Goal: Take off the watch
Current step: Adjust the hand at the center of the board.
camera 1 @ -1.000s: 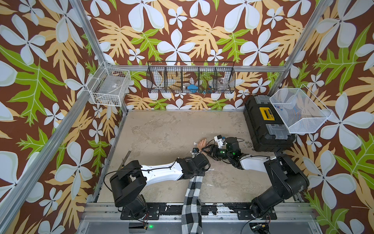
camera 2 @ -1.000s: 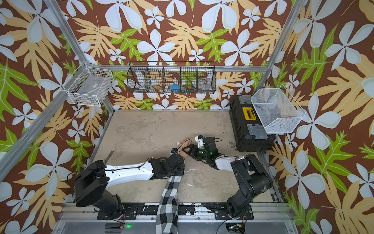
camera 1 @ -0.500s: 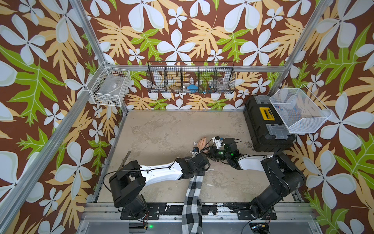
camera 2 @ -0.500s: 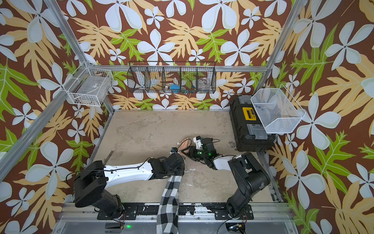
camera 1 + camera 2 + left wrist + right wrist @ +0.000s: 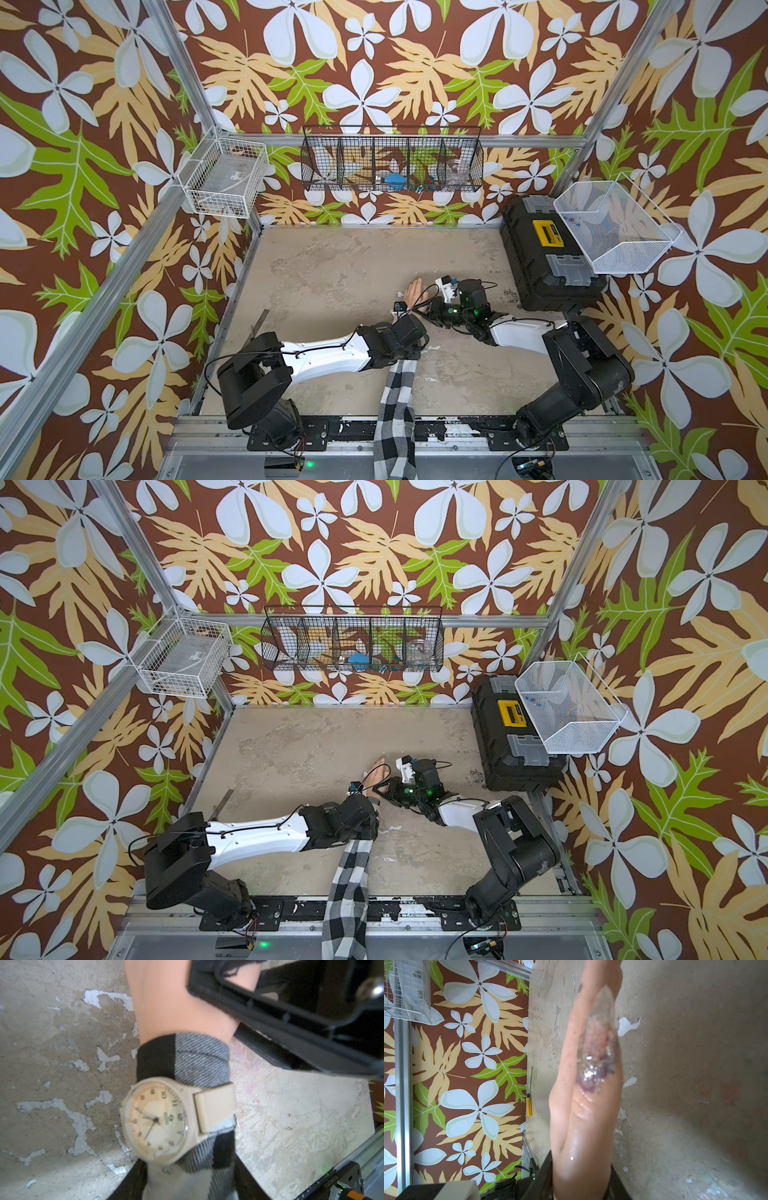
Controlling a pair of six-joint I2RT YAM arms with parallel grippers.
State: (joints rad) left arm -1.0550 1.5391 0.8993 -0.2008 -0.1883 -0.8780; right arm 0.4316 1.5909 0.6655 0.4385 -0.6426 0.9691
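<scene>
Pinching the checked sleeve (image 5: pixel 197 1057) from both sides, left gripper (image 5: pixel 186 1167) pins the forearm, steadying it I'd guess; watch (image 5: pixel 158 1121) strapped over that sleeve just beyond its fingers, mid-width toward the worktop (image 5: pixel 332 257) front edge; right gripper (image 5: pixel 581 1167) clamped narrow on mannequin hand (image 5: pixel 591 1084), likely bracing; buckle hidden underneath; top views don't show the watch.

Back wall's got a black wire basket (image 5: pixel 320 166) at top center with a blue thing (image 5: pixel 395 179) inside, and a white wire basket (image 5: pixel 216 203) at upper left. On the right, a black toolbox (image 5: pixel 540 266), with a white mesh bin (image 5: pixel 623 253) just right of it. A checked sleeve (image 5: pixel 395 407) runs up from bottom center over the scuffed table (image 5: pixel 332 266).
</scene>
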